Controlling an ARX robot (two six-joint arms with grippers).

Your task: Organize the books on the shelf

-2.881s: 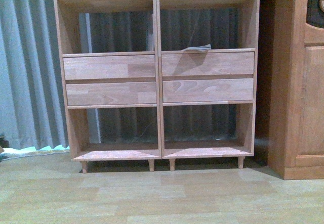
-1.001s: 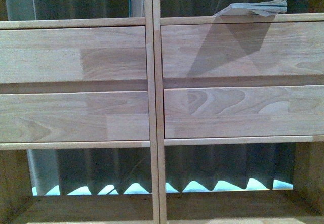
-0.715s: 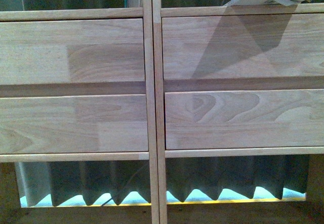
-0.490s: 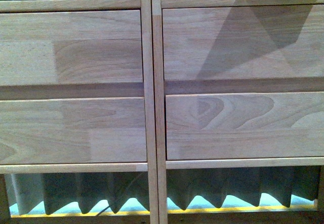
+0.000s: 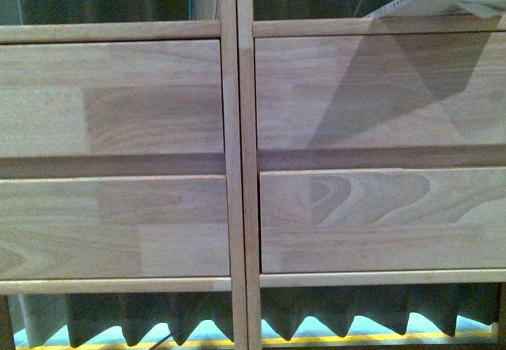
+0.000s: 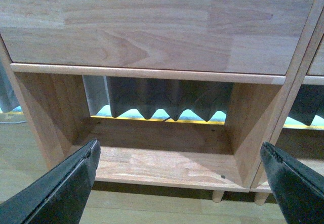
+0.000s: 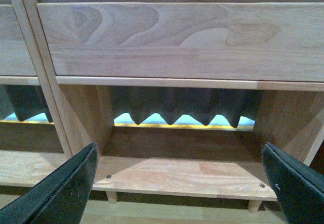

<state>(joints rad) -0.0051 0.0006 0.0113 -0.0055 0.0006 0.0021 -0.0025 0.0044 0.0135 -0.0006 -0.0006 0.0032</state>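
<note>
Natural pale wood, matt, with finger-jointed blocks and cathedral grain: two-column shelf [image 5: 236, 208], filling the front view.

- Drawer fronts, four, plain flat rectangles without handles: upper left [image 5: 111, 97], lower left [image 5: 111, 227], upper right [image 5: 379, 89], lower right [image 5: 379, 220]. Narrow shadowed gaps run between the rows.
- Paperback [image 5: 447, 1], thin and pale, lying flat on the board above the upper right drawer front, at the upper right corner of the frame. Its page edges are slightly fanned and its far end is cut off by the frame edge. An angular shadow falls from it across the upper right drawer front.
- Curtain [image 5: 118, 318], dark grey-green cloth in soft pleats, seen through the open back. Below its scalloped hem lie a pale cyan glow and a thin yellow strip.
- Left gripper [image 6: 179, 148]: black, smooth, wedge-shaped fingers [image 6: 66, 188], jaws spread wide and holding nothing, facing the lower open compartment of the left column.
- Right gripper [image 7: 179, 149]: matching black fingers [image 7: 61, 188], jaws likewise spread wide and empty, before the lower open compartment of the right column.
- Short round legs [image 7: 112, 196] on light wood-grain floor [image 7: 177, 218].
</note>
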